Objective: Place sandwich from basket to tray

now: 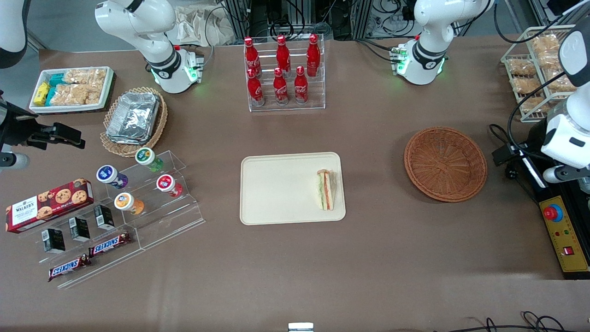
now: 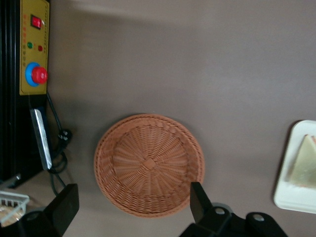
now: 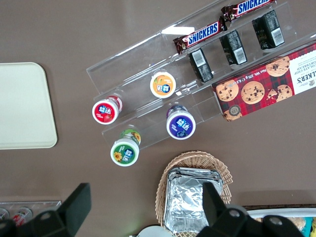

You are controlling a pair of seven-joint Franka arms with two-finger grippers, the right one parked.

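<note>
Round reddish-brown woven wicker basket (image 1: 445, 164) – rough, matt; flat cream plastic tray (image 1: 276, 193) – smooth; black matt gripper (image 2: 128, 202) above the brown matt table (image 1: 368, 258).

white rounded arm (image 1: 569, 133) with green base lights; the gripper (image 2: 133, 210) has black fingers (image 2: 198, 201).

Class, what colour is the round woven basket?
Reddish-brown round woven wicker basket, clearest in the left wrist view, under the open gripper.

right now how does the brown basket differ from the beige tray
The basket is round, woven, reddish-brown and empty; the tray is flat, smooth, cream and rectangular, with the sandwich lying on it. The gripper hangs above the basket, fingers open, not above the tray. Both rest on the brown table.
</note>
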